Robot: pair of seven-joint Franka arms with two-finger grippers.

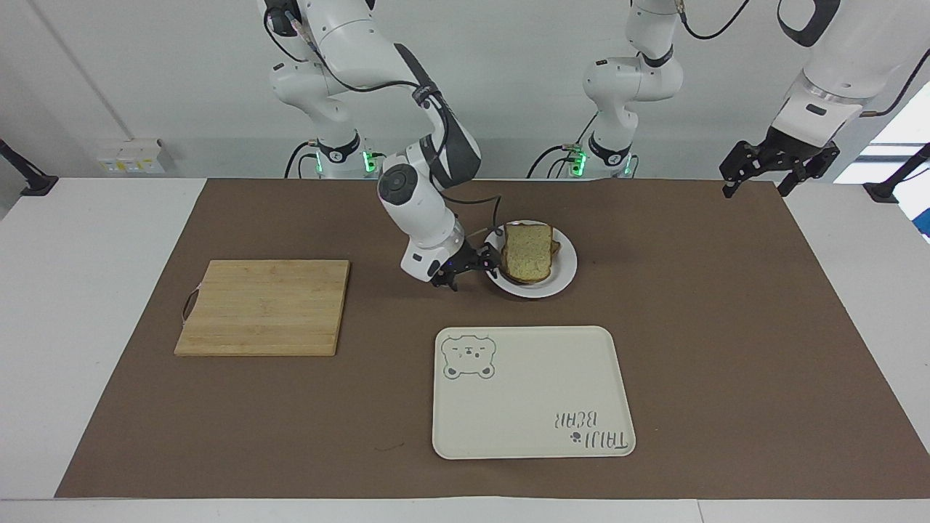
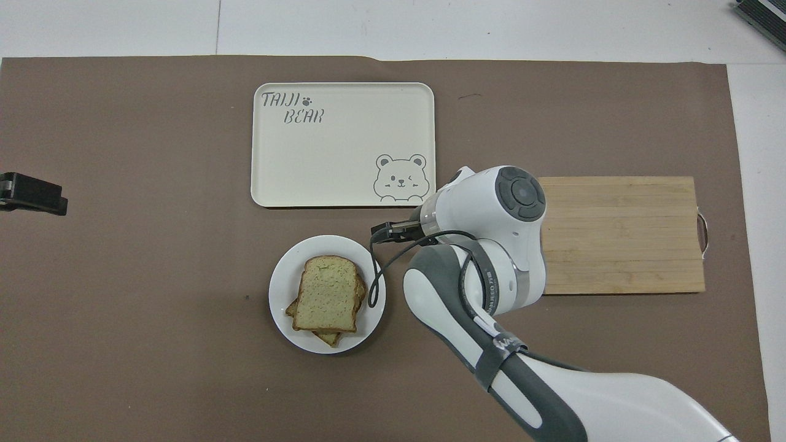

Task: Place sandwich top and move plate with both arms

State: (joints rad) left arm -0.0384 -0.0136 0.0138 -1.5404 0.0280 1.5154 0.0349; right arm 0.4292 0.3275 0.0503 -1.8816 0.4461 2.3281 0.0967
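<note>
Bread slice: the pale speckled bread slice [image 1: 528, 251] lies flat on top of the stack on the plate [image 1: 565, 274], free of my claws.
Plate: small, round and white, on the brown mat [image 1: 726, 327], nearer to me than the tray.
Stack under the slice: only brown edges stick out beneath the top slice; I cannot make out what they belong to.
My right claw: my right claw [image 1: 466, 268] hangs well up in the air, just beside the plate's rim on the cutting board's side, fingers spread apart, gripping nothing and clear of the bread.
My left claw: my left claw [image 1: 776, 165] hangs in the air over the mat's side edge at my left arm's end of the counter, fingers apart, empty; that arm waits.
Tray: a cream tray [image 1: 534, 392] with a bear drawing lies farther from me than the plate, apart from it.
Cutting board: a wooden cutting board [image 1: 264, 307] lies toward my right arm's end of the counter, well apart from the plate.
In the way: from overhead my right arm's wrist covers a corner of the cutting board, and its black cable loops across the plate's rim.
Cut off: overhead, only a dark tip of my left claw shows at the edge of the view.
</note>
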